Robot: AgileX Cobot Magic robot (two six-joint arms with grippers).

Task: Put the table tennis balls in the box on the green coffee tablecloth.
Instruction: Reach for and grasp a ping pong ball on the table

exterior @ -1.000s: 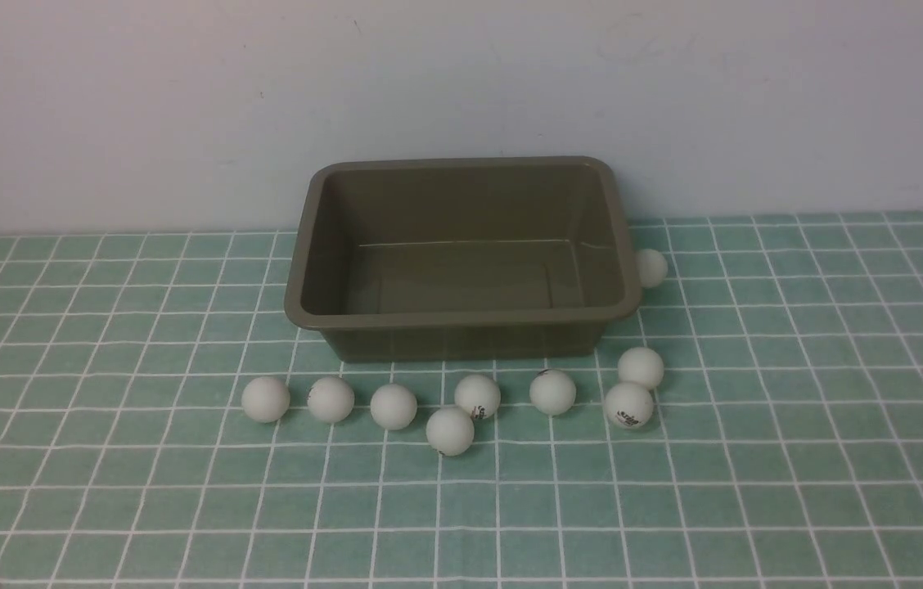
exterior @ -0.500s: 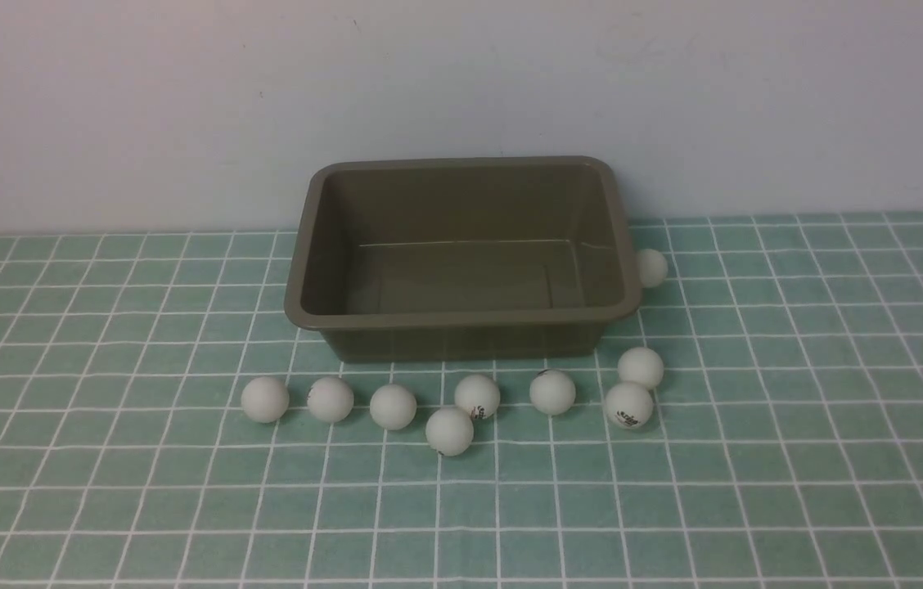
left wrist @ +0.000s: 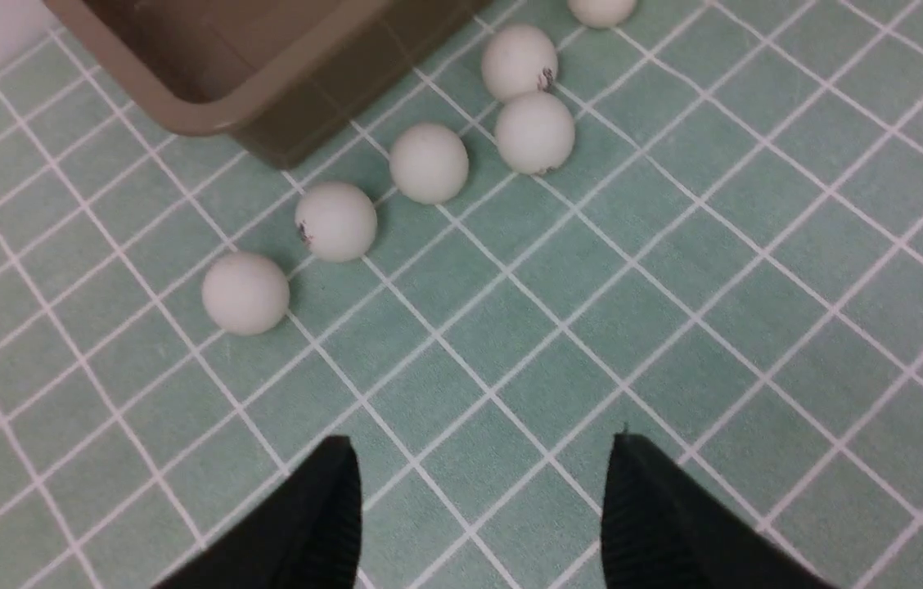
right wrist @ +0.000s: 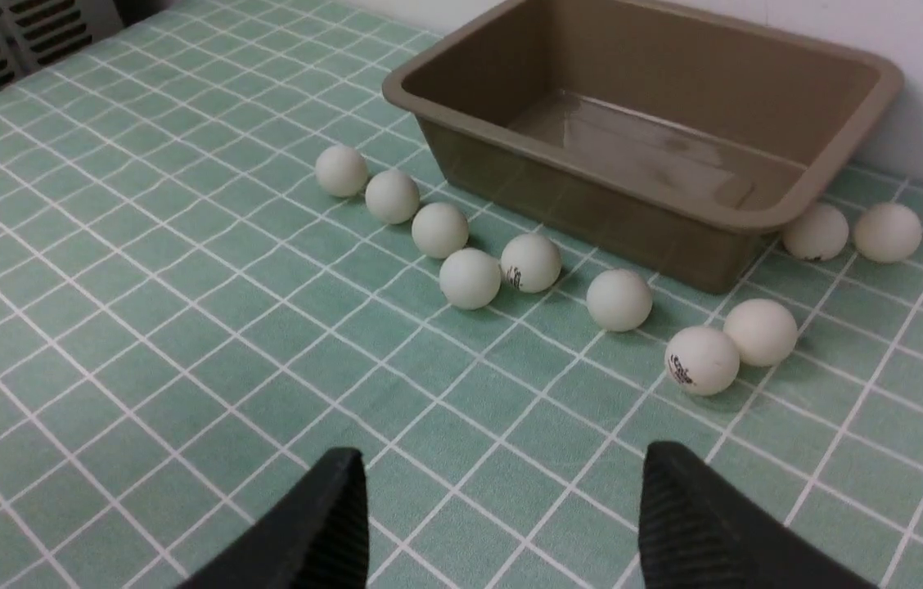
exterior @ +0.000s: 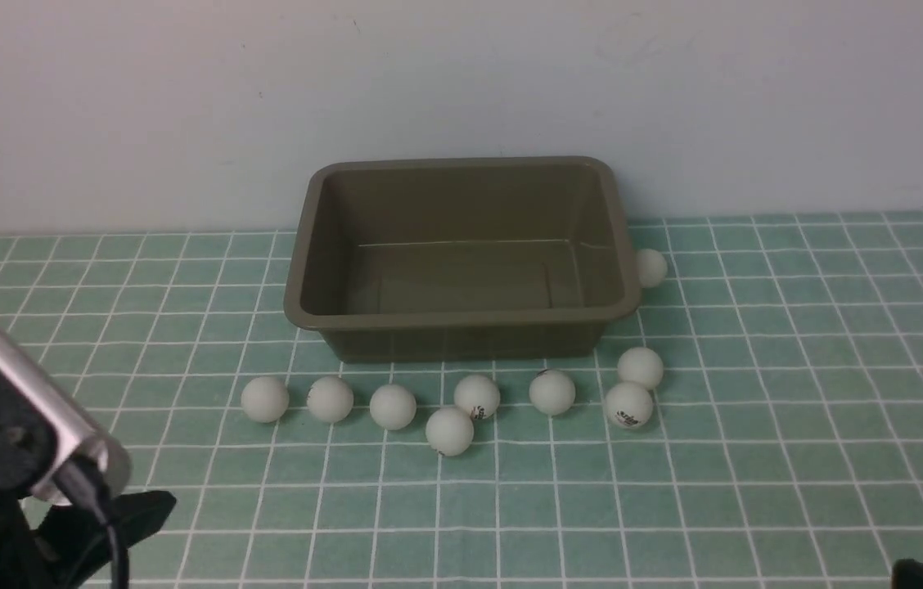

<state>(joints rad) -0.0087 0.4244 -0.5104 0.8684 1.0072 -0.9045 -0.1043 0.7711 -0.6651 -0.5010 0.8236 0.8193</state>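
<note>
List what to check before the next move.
1. Box empty: ok.
2. Left pincer open, holding nothing: ok.
3. Right pincer open, holding nothing: ok.
4. Leftmost ball clear of its neighbour: ok.
5. Every ball free-standing: not ok; middle pair and right pair bunch together.
6. Two balls beside the box clear of its wall: cannot tell.

White balls (exterior: 393,406), some with dark logos; olive-brown box (exterior: 461,339); teal-green cloth (exterior: 756,458) gridded in white lines.

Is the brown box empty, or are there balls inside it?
Empty. The box shows only its bare floor, and the balls lie outside it on the tablecloth.
</note>
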